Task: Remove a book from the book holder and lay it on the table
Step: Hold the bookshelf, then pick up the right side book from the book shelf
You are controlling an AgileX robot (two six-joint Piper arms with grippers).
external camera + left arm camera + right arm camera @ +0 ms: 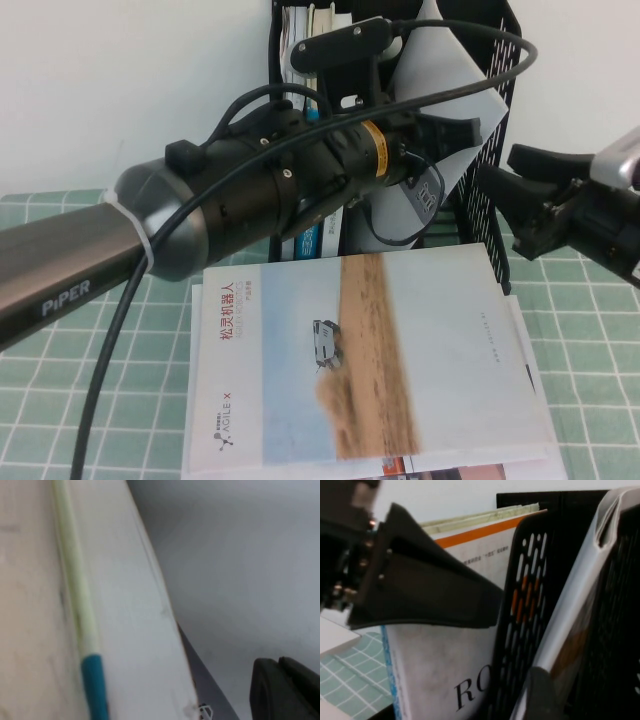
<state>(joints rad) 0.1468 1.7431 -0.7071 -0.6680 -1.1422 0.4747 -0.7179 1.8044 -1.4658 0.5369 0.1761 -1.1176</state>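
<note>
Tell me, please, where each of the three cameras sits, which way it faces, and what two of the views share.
High view: raised on the robot's side, angled down at the table, the book and the book holder; both arms show, left gripper at the holder, right gripper beside it.
Left wrist view: pressed close against white book pages; a dark finger tip shows.
Right wrist view: faces the holder's slotted divider; one finger shows.
Shared: the high and right wrist views both show the holder.

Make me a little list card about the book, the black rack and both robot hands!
book: lying flat on the table, cover up, atop other flat books
book holder: upright behind it, a white book tilted inside
left gripper: reaching into the holder at the tilted white book
right gripper: beside the holder's right side, holding nothing visible
</note>
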